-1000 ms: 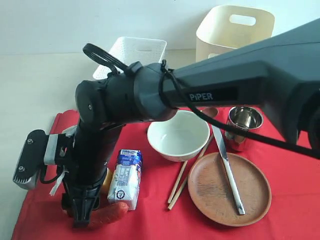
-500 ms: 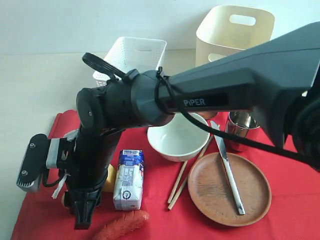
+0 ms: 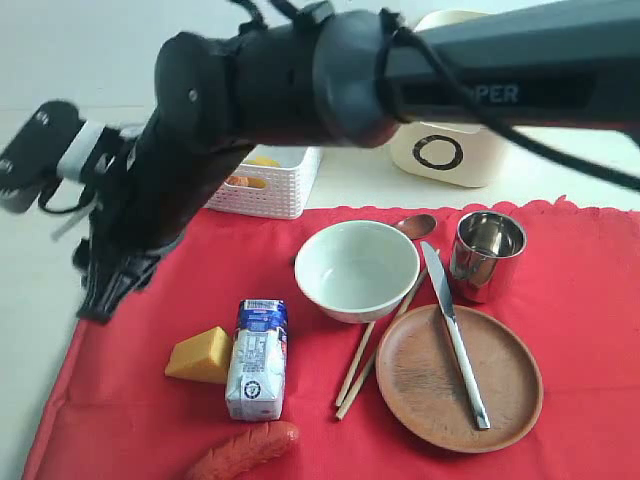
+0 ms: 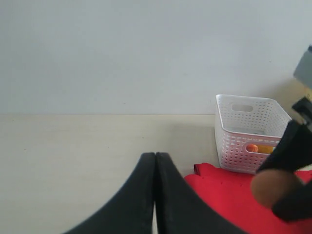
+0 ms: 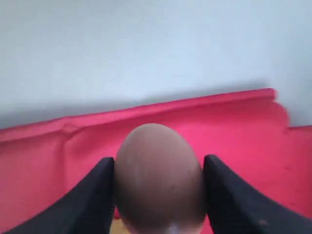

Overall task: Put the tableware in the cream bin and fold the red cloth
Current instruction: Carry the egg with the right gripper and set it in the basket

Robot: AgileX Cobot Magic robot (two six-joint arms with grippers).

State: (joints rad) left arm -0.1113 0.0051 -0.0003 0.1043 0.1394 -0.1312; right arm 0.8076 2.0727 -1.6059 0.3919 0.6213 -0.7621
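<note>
On the red cloth [image 3: 590, 300] stand the pale bowl [image 3: 357, 268], the steel cup [image 3: 487, 255] and the brown plate [image 3: 420, 385] with the knife [image 3: 455, 335] across it. The spoon [image 3: 415, 225] lies behind the bowl, and the chopsticks [image 3: 375, 350] lie between bowl and plate. The cream bin [image 3: 445, 150] stands behind, half hidden by the right arm. That arm reaches across to the cloth's left edge; its right gripper [image 5: 158, 187] is shut on a brown egg [image 5: 158, 175], raised above the cloth. My left gripper [image 4: 155, 161] is shut and empty over bare table.
A white perforated basket [image 3: 265, 185] with orange food stands at the cloth's back left, also seen as the basket [image 4: 248, 131] in the left wrist view. Cheese [image 3: 200, 356], a milk carton [image 3: 257, 358] and a sausage [image 3: 243, 452] lie on the cloth's front left.
The right arm has risen from the cloth's front left and swung up and back with the egg. The cheese it covered now shows.
</note>
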